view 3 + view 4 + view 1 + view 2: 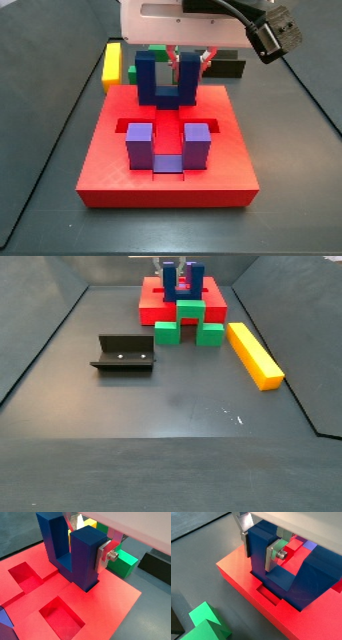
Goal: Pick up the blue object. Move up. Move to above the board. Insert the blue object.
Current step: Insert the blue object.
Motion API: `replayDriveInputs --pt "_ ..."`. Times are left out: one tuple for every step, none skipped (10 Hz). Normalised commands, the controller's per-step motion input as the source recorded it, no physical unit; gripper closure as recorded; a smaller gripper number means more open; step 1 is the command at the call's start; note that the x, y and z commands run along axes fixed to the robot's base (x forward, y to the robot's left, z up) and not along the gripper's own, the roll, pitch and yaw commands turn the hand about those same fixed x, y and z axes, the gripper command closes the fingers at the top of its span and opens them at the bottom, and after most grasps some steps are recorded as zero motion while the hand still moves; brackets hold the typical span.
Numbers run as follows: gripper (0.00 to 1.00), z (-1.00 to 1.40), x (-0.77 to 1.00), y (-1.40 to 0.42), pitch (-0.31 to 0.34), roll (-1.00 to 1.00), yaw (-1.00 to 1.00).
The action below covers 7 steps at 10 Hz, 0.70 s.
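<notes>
The blue object [167, 85] stands upright, prongs up, at the board's far end, seen in both side views [182, 280]. My gripper [189, 55] is shut on one prong [87, 554], with silver fingers [271, 556] flat on both sides of it [259, 547]. The block's base [75, 574] is down at the red board [107, 160], and it seems to sit in a recess by the edge [271, 594]. How deep it sits I cannot tell. The board [107, 607] has open cut-outs beside the block [27, 577].
A purple U-shaped block [167, 145] stands in the board's near part. A green block [187, 324] and a yellow bar [254, 354] lie beside the board. The fixture [120, 353] stands on the floor apart from it. The green block also shows in a wrist view [204, 622].
</notes>
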Motion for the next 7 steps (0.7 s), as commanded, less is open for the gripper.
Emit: replayDriveInputs --pt "1.0 -0.48 0.0 0.0 -0.187 0.08 0.08" --pt "1.0 -0.69 0.0 0.0 -0.234 0.12 0.07" --pt "1.0 -0.71 -0.01 0.0 -0.249 0.11 0.06" --pt "1.0 -0.69 -0.04 -0.04 -0.26 0.12 0.04" --pt "1.0 -0.37 -0.01 -0.11 -0.201 0.03 0.0" --pt "1.0 0.0 0.0 0.0 -0.051 -0.03 0.0" --pt "1.0 0.0 0.0 0.0 0.0 0.0 0.0"
